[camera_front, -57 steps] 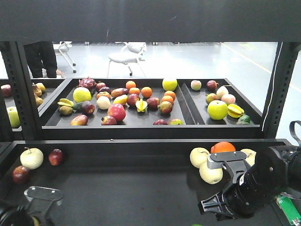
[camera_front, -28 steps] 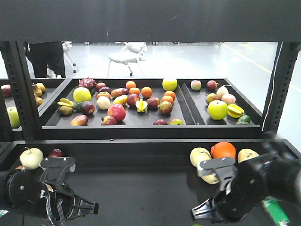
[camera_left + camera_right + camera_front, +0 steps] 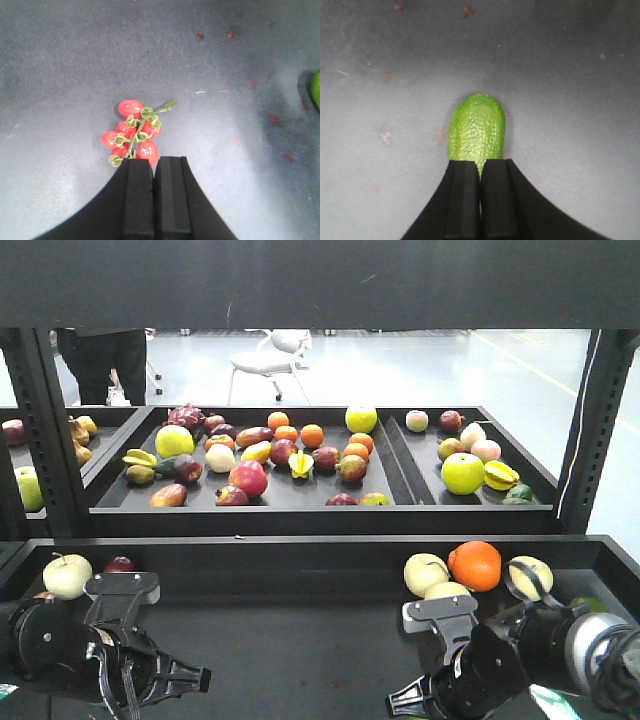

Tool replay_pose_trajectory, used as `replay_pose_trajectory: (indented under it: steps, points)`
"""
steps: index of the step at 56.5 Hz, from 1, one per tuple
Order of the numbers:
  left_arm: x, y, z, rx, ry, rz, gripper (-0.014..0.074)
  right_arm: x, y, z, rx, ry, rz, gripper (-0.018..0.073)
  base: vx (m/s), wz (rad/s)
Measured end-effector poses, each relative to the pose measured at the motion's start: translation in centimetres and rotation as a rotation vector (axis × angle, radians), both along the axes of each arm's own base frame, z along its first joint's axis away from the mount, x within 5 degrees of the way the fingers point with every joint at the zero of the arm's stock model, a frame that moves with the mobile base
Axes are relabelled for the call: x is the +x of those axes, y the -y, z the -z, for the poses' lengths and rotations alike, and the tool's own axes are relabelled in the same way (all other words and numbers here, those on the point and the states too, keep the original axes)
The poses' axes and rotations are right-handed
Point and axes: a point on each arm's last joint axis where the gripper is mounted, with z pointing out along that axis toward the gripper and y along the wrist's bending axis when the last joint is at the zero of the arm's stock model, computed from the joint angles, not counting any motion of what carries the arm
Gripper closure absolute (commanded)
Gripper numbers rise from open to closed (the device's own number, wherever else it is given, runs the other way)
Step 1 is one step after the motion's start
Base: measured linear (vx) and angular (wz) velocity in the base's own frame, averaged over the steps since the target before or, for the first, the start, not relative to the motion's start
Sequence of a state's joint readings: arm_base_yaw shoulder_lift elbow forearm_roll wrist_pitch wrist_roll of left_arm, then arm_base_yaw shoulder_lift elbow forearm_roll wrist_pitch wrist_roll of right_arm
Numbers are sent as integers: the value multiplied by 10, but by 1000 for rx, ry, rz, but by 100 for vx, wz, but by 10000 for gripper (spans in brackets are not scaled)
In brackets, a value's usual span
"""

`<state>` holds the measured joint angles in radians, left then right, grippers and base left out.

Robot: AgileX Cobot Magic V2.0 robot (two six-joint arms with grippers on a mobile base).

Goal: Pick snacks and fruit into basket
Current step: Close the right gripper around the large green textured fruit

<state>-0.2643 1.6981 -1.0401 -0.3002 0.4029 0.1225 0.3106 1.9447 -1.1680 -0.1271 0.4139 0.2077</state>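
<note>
The dark near shelf (image 3: 300, 640) carries pale yellow apples (image 3: 425, 573) and an orange (image 3: 474, 565) far right, a red fruit cluster (image 3: 134, 134), and a green bumpy fruit (image 3: 477, 128).

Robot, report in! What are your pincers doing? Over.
Left pincer shut, tips at glossy red lobed fruit cluster with green stem. Right pincer shut, tips at small green bumpy-skinned fruit. Nothing blocking either.

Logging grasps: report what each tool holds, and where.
Right tool is shut, holding nothing, by the green bumpy fruit at its near end. Left tool, shut, hovers above the red fruit cluster; it holds nothing.
</note>
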Motion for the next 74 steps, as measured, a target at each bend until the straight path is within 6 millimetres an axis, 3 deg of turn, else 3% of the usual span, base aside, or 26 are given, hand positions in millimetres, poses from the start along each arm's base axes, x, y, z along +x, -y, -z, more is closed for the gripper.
replay_pose_trajectory:
  steps: [11,22,40,43,62,69,74]
  points:
    - [0,0,0,0,0,0,594,4,-2,16,3,-5,-3,-51,0,0]
    - [0,0,0,0,0,0,594,8,-4,28,17,11,-5,-162,0,0]
    - [0,0,0,2,1,1,594,15,-7,54,35,34,-12,-106,0,0]
    - [0,0,0,3,2,2,594,15,-7,71,29,11,-14,-71,0,0]
    - [1,0,0,3,8,0,594,17,-9,92,36,13,-18,-18,0,0]
    - [1,0,-1,2,12,-1,594,17,-9,95,38,15,-19,69,0,0]
    - [1,0,-1,2,12,-1,594,17,-9,95,40,19,-19,204,0,0]
